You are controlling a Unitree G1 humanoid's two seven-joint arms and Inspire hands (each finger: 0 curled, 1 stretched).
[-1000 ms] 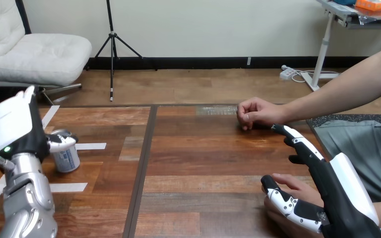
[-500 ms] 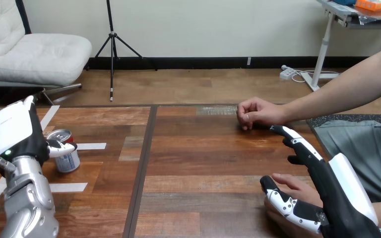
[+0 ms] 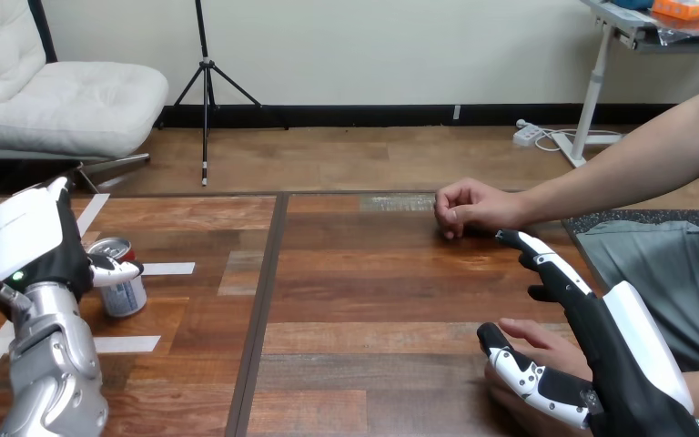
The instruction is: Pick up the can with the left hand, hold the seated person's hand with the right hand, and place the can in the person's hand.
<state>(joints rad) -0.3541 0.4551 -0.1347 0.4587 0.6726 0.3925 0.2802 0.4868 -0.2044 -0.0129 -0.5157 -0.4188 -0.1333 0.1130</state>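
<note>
While left hand (image 3: 32, 241) clasps can (image 3: 127, 294) near left edge, right hand (image 3: 601, 355) spread beside person's nearer hand (image 3: 532, 335).

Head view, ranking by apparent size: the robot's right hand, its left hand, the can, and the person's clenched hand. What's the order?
Largest: right hand, though it is nearest the camera.
Next: left hand.
Last: can and person's clenched hand look about alike, and the latter lies farther off, so they are unranked.

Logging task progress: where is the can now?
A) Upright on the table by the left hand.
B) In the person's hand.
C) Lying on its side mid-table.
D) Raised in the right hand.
A: the can stands upright on the table, close by the left hand.
</note>
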